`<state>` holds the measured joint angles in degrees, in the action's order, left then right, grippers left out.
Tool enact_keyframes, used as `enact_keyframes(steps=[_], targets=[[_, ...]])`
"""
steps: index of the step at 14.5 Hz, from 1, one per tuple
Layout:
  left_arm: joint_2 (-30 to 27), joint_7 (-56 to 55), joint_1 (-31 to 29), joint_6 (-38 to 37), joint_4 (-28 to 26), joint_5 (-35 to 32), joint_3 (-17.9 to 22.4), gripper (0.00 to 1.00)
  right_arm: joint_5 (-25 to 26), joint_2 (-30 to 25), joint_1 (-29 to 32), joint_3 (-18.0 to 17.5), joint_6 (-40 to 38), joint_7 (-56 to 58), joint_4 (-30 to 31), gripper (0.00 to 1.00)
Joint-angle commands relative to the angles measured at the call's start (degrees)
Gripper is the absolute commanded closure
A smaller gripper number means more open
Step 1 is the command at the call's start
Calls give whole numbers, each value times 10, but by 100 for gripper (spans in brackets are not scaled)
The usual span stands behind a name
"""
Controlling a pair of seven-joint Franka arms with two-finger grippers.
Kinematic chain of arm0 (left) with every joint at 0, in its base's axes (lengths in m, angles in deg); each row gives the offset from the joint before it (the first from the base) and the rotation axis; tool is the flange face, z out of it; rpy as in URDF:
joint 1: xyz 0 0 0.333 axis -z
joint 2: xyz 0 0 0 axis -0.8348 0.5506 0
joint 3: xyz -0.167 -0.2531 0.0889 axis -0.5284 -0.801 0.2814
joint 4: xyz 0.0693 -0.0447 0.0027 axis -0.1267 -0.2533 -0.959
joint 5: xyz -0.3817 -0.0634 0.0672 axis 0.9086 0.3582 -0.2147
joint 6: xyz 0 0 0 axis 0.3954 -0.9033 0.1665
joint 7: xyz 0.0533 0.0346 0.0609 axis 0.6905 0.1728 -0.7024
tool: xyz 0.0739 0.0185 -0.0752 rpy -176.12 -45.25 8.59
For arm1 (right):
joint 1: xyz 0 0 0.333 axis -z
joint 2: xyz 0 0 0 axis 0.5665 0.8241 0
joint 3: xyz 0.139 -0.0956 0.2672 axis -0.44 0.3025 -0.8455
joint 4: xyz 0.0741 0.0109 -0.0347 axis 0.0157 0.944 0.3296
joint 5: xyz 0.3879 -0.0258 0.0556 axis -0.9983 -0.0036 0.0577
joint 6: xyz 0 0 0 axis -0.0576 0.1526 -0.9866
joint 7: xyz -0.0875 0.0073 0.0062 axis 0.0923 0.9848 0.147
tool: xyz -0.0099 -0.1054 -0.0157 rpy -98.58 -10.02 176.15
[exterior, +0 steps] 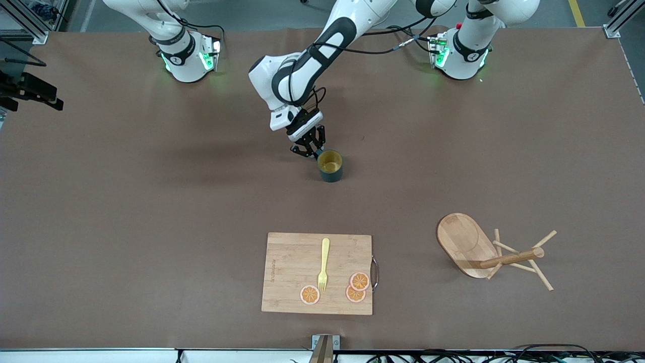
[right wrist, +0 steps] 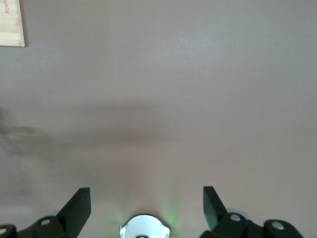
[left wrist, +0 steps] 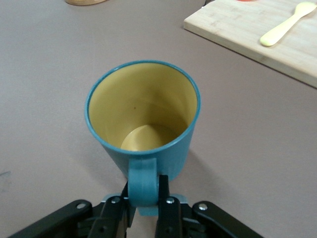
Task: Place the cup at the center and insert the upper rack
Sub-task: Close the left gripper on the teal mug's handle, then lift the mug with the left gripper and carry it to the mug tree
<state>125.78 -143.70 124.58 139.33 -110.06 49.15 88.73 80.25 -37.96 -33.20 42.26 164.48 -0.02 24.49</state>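
The left hand point(exterior: 308, 149) is clamped on the loop handle of the teal cup point(exterior: 330, 166), which stands upright on the bench point(exterior: 151, 201) near its middle. The mug tree point(exterior: 484, 249) stands upright toward the left arm's end, beside the bamboo cutting board point(exterior: 292, 272). The right hand point(right wrist: 146, 206) waits above bare bench, fingers apart.

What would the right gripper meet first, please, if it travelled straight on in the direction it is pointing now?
Most likely only the bare table. The right gripper is open, and its wrist view shows plain brown surface ahead of it, with just a corner of the cutting board at the edge, well off that line.
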Motion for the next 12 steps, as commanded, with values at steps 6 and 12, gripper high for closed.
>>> enact_keyframes(steps=[6,12], targets=[[-197,79,-114,0,1,147,3,100,-10,-27,7,-6,30,5,28,0],[-335,277,-274,-5,-12,367,0,100,-10,-27,-3,-7,29,6,27,0]])
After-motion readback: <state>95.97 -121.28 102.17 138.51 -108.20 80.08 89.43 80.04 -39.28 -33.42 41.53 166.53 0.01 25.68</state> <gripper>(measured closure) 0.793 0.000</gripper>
